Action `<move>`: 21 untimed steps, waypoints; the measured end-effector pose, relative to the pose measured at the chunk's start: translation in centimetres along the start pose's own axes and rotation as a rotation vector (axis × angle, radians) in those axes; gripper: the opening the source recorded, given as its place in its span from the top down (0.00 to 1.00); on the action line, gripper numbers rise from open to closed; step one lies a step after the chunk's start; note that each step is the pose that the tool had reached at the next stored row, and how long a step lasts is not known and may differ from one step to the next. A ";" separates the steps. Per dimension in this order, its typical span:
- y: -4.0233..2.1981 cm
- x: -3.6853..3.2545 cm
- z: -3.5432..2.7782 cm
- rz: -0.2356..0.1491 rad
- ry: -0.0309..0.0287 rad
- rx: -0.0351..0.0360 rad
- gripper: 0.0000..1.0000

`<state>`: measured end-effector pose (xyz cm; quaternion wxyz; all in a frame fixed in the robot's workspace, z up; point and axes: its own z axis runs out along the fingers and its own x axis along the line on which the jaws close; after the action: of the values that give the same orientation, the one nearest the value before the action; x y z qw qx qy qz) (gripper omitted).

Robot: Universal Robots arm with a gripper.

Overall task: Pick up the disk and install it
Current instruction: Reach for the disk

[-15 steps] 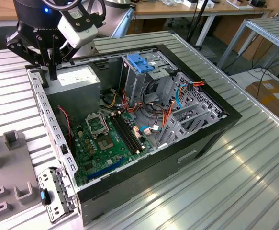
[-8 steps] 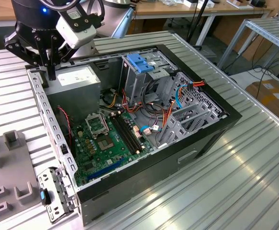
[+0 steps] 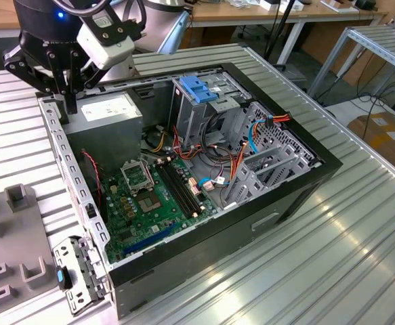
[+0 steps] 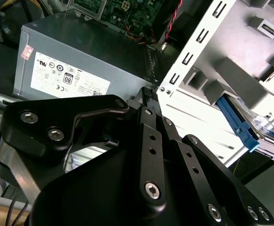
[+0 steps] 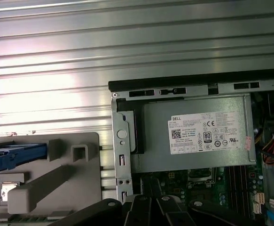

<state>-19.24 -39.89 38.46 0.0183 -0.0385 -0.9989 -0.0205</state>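
Observation:
The disk (image 4: 262,128) is a silver-grey drive edged by a blue carrier (image 5: 15,156). It lies on a grey fixture (image 5: 57,181) outside the open computer case, seen in both wrist views. My gripper (image 3: 67,101) hangs over the case's side wall next to the power-supply box (image 3: 110,114), at the exterior view's left. Its black fingers (image 4: 149,94) meet at the tips with nothing between them, so it is shut and empty. The fingertips sit above the perforated case wall (image 4: 193,56), a short way from the disk.
The open case (image 3: 278,203) holds a green motherboard (image 3: 150,196), red and orange cables, and a tall grey cage with a light-blue latch (image 3: 197,88). The grey fixture (image 3: 17,261) stands at the exterior view's left. The ribbed metal table (image 3: 319,271) stretches around the case.

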 end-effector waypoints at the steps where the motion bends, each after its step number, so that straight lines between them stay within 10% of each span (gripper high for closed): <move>1: 0.00 0.03 0.01 0.000 0.0003 0.0000 0.89; 21: -0.06 0.71 0.15 0.000 0.0078 0.0006 0.89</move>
<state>-19.97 -39.89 38.34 0.0222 -0.0386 -0.9988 -0.0204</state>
